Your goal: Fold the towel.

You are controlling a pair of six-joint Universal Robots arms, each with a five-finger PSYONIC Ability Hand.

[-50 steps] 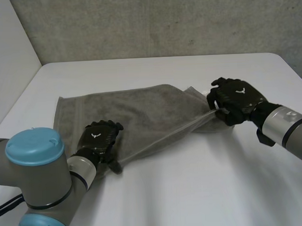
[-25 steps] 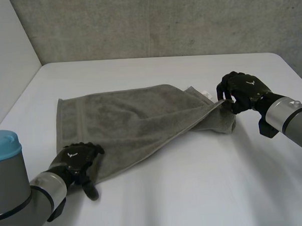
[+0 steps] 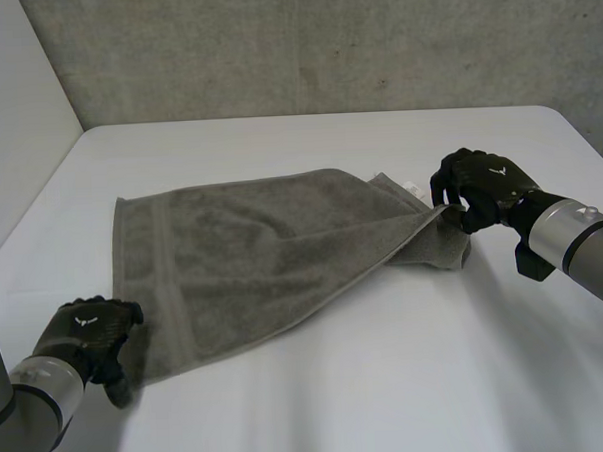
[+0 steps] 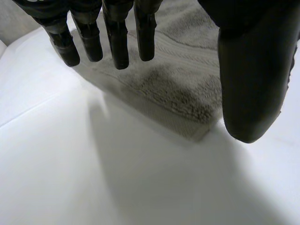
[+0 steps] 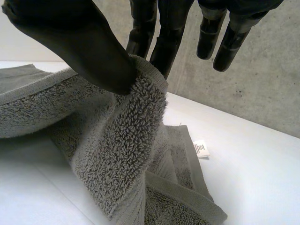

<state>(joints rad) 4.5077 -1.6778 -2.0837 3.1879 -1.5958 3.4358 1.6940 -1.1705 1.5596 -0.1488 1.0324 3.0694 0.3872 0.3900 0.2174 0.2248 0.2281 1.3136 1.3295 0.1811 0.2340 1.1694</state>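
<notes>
A grey towel (image 3: 262, 248) lies spread on the white table (image 3: 388, 382), its right end doubled over and raised. My right hand (image 3: 480, 188) is at that right end, shut on the towel's corner. In the right wrist view the thumb and fingers of the right hand (image 5: 70, 42) pinch the thick edge of the towel (image 5: 117, 140), which hangs down from the grip. My left hand (image 3: 86, 330) hovers at the towel's near left corner, open. In the left wrist view the left hand (image 4: 117, 42) has straight fingers above the corner of the towel (image 4: 187, 84), holding nothing.
A small white label (image 5: 201, 148) sticks out from the towel's far right edge, also seen as the label (image 3: 412, 188) beside my right hand. A grey wall (image 3: 324, 45) backs the table. Bare table surface lies in front of the towel.
My left hand has slid off the towel's front edge, leftward and toward me, to the near left corner. My right hand shifted slightly right, still pinching the corner.
</notes>
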